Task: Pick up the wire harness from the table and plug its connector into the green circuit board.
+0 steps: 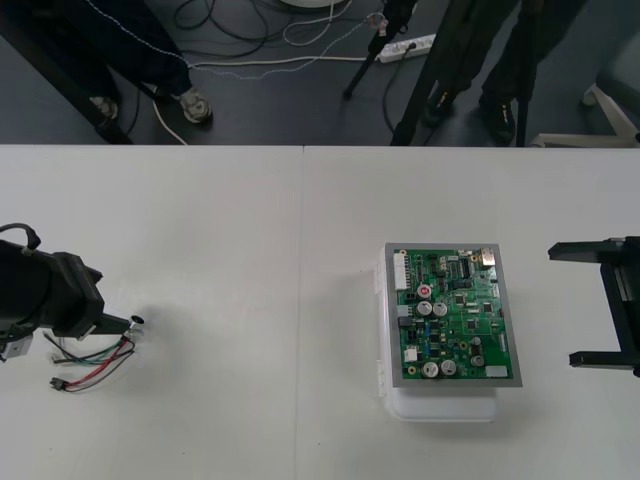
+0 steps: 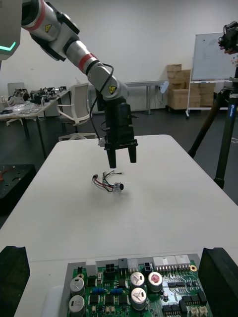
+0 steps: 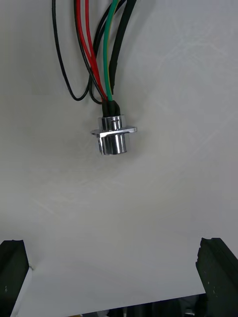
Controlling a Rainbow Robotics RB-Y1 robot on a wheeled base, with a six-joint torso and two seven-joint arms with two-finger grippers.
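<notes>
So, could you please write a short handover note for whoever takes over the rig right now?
Left gripper: open, hovering just above the harness, not touching it.
Right gripper: open, parked at its own side, beside the board.
Harness: lies loose on the table at the robot's left, well apart from the board, with its socket and plug both on the table.
Done: the left gripper is in place over the harness.
Left: grasp the harness, carry it to the board, push the plug in.
</notes>
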